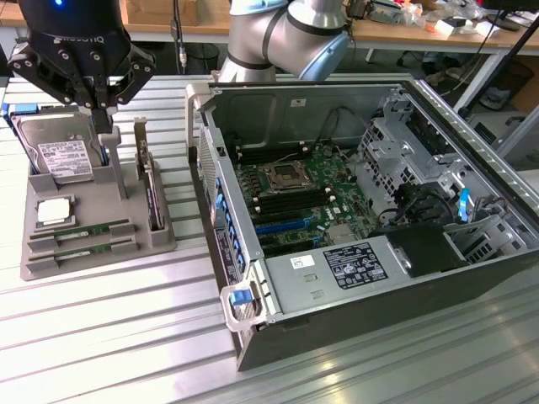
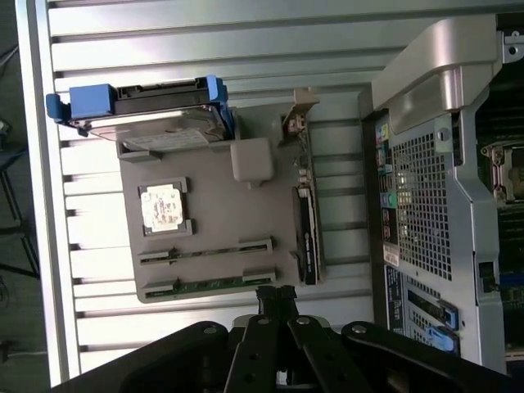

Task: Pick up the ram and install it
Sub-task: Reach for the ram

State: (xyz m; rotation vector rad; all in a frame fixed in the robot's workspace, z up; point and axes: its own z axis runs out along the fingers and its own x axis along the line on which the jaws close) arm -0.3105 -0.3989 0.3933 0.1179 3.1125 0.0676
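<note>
Ram (image 1: 80,246) noted seated on edge in a slot of the grey moulded holder (image 1: 97,209), with a twin stick (image 1: 80,229) parallel just beside it. The slots evidently keep the thin green boards upright for a pinch grip. Tool (image 1: 103,114) hangs above the holder, black fingers pressed together, carrying nothing. Open computer case (image 1: 244,109) stands beside the holder on the ribbed metal tabletop (image 1: 109,337), its board facing up.
</note>
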